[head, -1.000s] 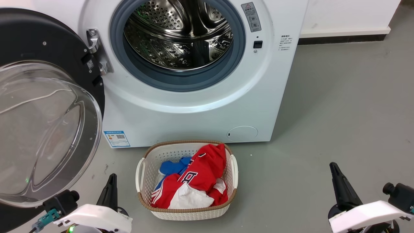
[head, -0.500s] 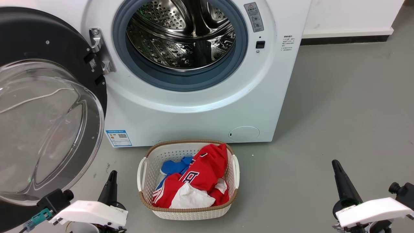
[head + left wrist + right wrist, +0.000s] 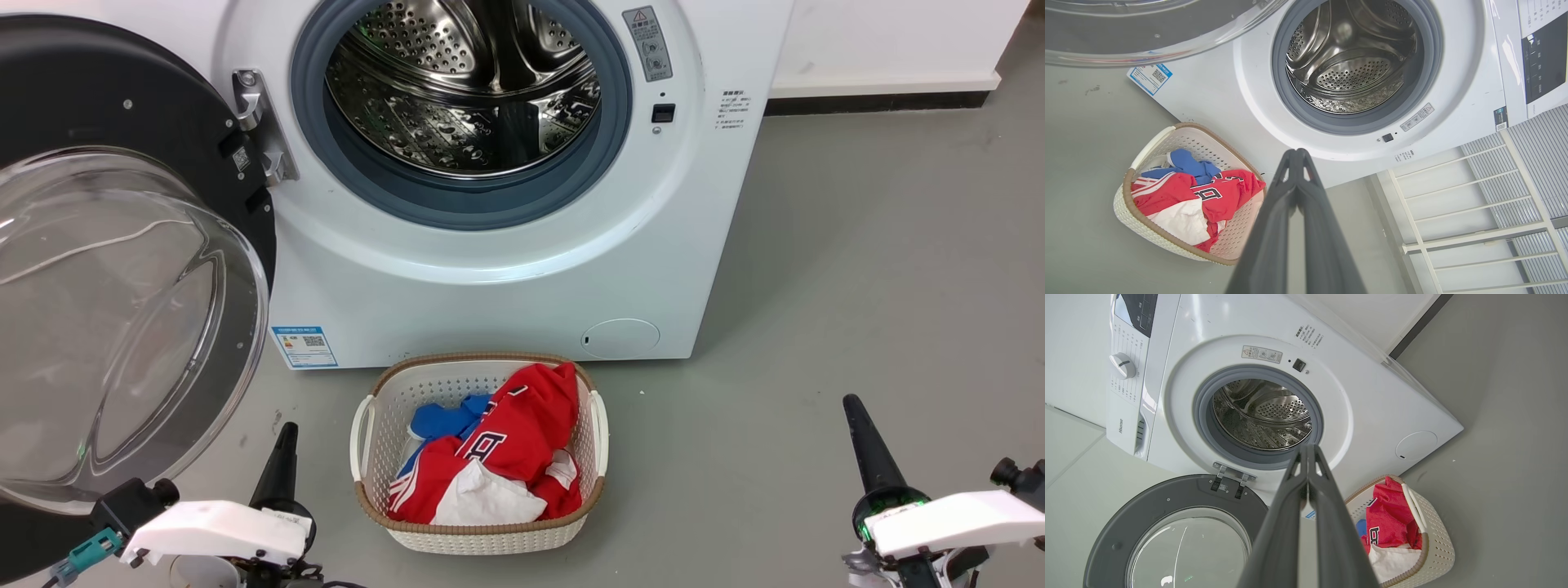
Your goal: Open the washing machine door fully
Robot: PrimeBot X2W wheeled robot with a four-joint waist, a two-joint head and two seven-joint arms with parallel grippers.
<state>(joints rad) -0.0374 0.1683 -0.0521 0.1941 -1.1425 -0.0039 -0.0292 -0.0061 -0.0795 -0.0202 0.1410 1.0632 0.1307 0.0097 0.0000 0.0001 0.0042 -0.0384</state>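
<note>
The white washing machine point(image 3: 490, 269) fills the top of the head view, its steel drum point(image 3: 465, 82) exposed inside the grey rubber ring. The washing machine door point(image 3: 122, 269), a black disc with a bulging clear glass bowl, is swung wide open to the left on its metal hinge point(image 3: 261, 131); it also shows in the right wrist view point(image 3: 1175, 531). My left gripper point(image 3: 282, 457) sits low at the bottom left, shut and empty, just below the door's lower rim. My right gripper point(image 3: 865, 445) is at the bottom right, shut and empty, well away from the machine.
A white laundry basket point(image 3: 478, 531) with red, blue and white clothes stands on the grey floor right in front of the machine, between my grippers. A white wall with a dark baseboard point(image 3: 882, 102) runs behind on the right. A white rack point(image 3: 1474, 204) appears beside the machine.
The whole head view has shifted slightly, so the camera moved. Both grippers have risen a little higher in view. The door stays wide open.
</note>
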